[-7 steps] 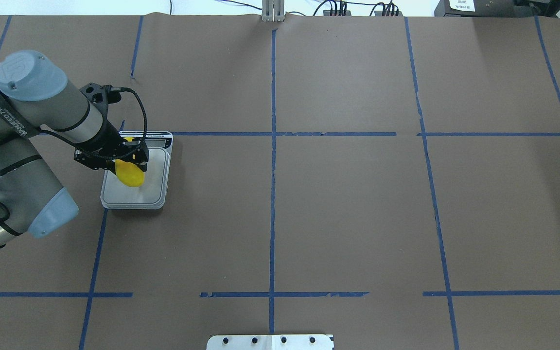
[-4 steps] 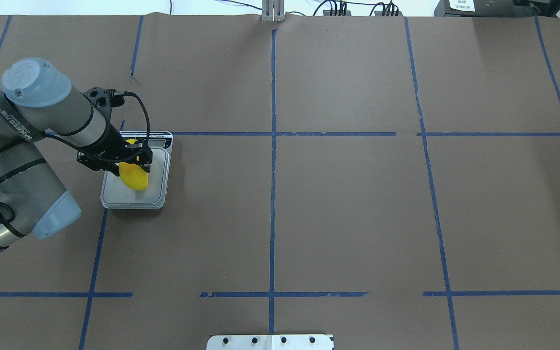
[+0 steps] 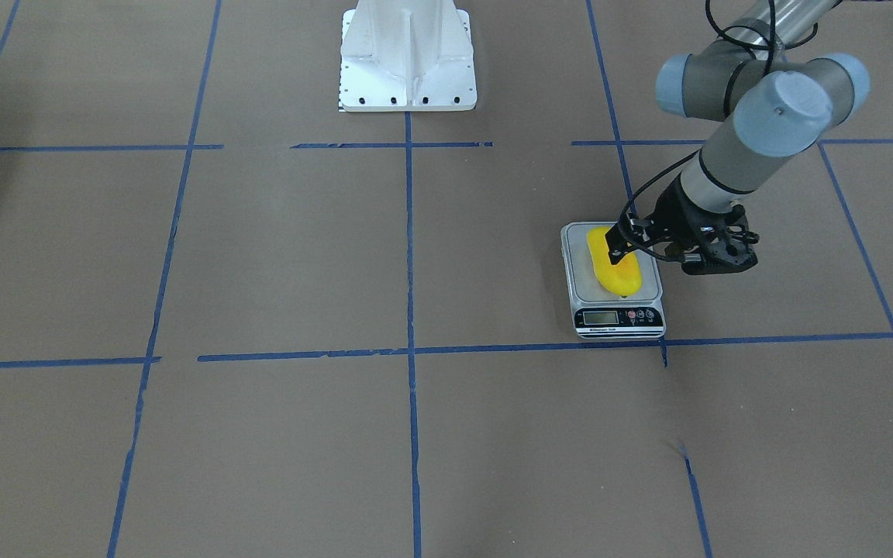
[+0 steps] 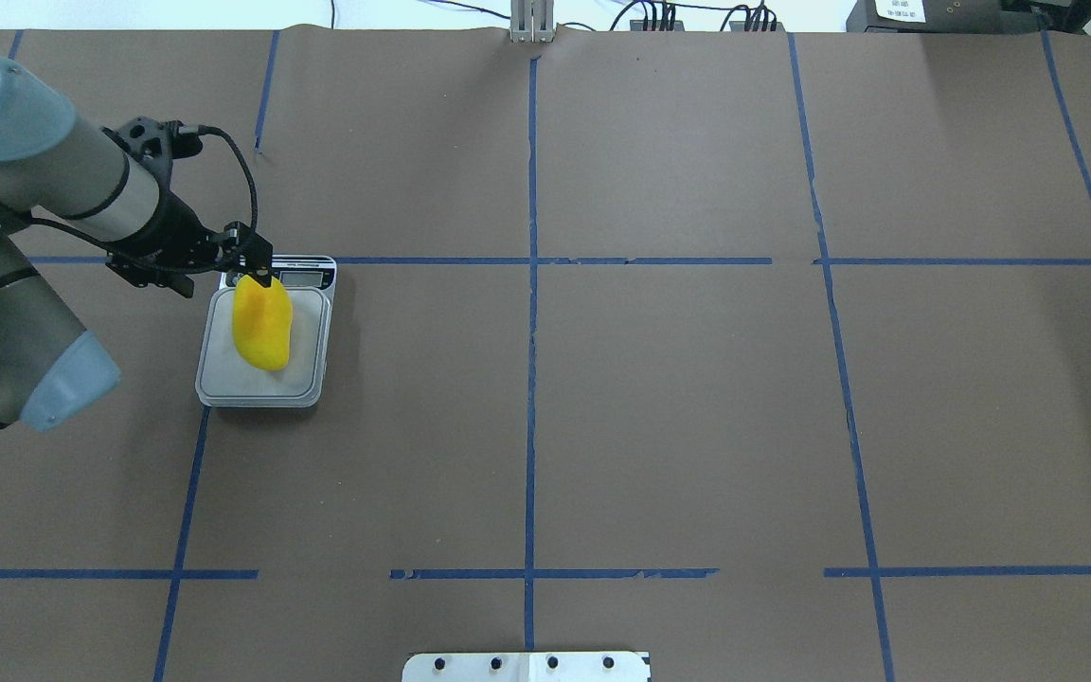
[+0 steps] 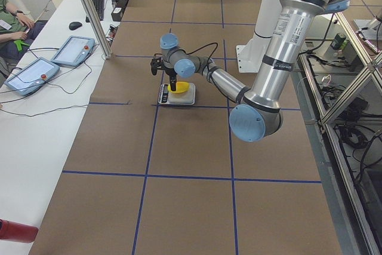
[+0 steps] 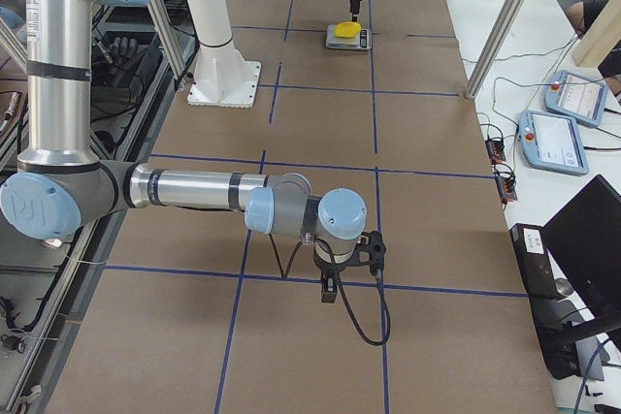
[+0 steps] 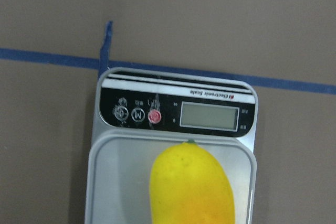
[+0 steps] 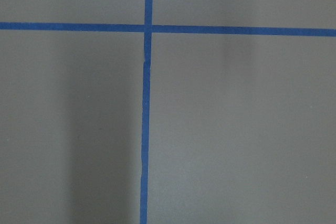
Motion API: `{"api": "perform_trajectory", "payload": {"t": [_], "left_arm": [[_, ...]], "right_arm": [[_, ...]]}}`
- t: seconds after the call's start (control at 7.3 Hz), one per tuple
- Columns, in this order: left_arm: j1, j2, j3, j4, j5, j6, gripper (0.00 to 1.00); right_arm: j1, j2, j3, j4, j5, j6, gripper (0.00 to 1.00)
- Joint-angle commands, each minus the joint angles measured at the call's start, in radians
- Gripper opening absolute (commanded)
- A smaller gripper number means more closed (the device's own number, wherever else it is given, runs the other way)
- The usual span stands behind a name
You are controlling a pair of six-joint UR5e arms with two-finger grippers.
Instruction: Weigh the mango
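The yellow mango [image 4: 261, 332] lies flat on the grey scale [image 4: 307, 374], lengthwise on its platform, at the table's left. It also shows in the front view [image 3: 615, 270] and the left wrist view [image 7: 191, 190], below the scale's display [image 7: 210, 115]. My left gripper [image 4: 252, 263] is open and empty, raised over the mango's far end by the display; in the front view [image 3: 622, 245] one finger overlaps the fruit. My right gripper [image 6: 330, 288] shows only in the exterior right view, low over bare table; I cannot tell whether it is open or shut.
Brown paper with blue tape lines [image 4: 531, 379] covers the table. The white robot base [image 3: 408, 58] stands at the near middle edge. Operators' tablets [image 5: 31, 73] and a metal post [image 5: 89, 10] are on a side table beyond the scale.
The left gripper has let go of the mango and pulled up and back toward the far left. The mango now rests on the scale's platform.
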Motion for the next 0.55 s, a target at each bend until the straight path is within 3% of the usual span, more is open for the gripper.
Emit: {"api": "perform_trajectory", "payload": {"t": [0.0, 0.41], "left_arm": [[-0.161, 0.026, -0.094, 0.164, -0.004, 0.208, 1.00], [-0.428, 0.186, -0.061, 0.201, -0.067, 0.674, 1.00]], "right_arm": [[0.000, 0.000, 0.000, 0.000, 0.000, 0.000, 1.00], [0.000, -0.002, 0.000, 0.000, 0.000, 0.000, 1.00]]}}
